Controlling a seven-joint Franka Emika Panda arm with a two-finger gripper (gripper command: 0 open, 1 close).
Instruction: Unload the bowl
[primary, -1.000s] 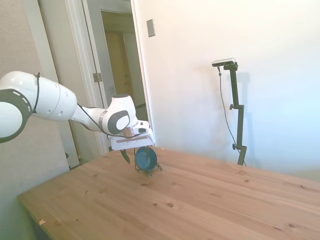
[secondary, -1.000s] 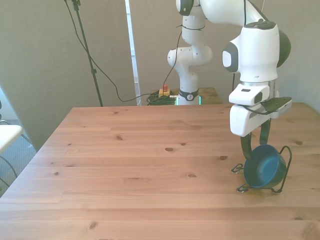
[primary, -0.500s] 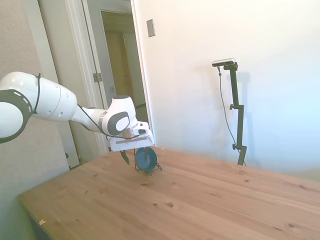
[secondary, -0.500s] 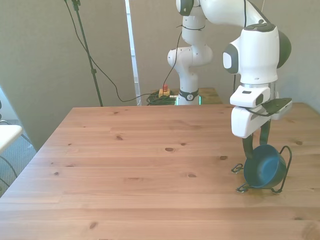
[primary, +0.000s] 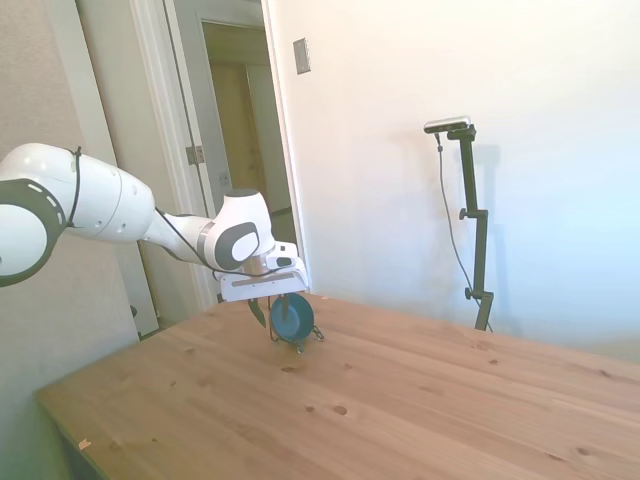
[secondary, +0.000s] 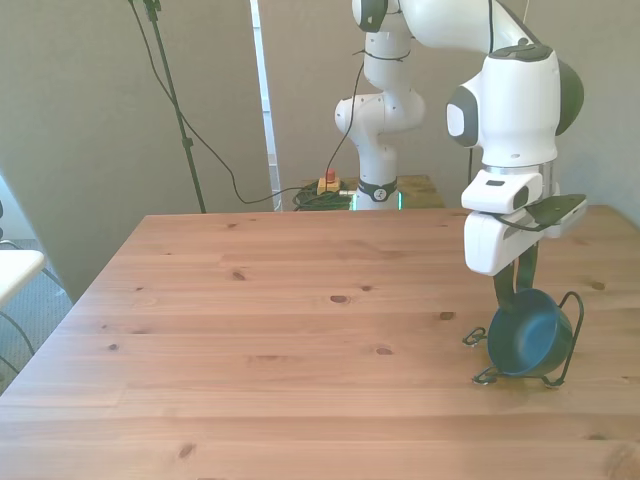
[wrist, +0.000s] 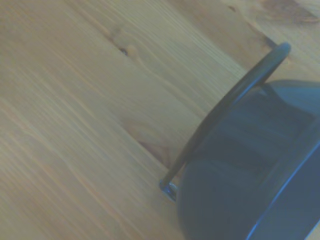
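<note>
A wooden counter (secondary: 300, 330) with knotted planks fills the lower half of the front view. A thin black wire stand (secondary: 560, 345) sits on it at the lower right of that frame; in the side view the stand (primary: 300, 342) shows at centre left. An open doorway (primary: 245, 130) occupies the upper left of the side view, with a grey wall plate (primary: 302, 55) beside it. Black cables (secondary: 215, 160) hang at the front view's upper left.
</note>
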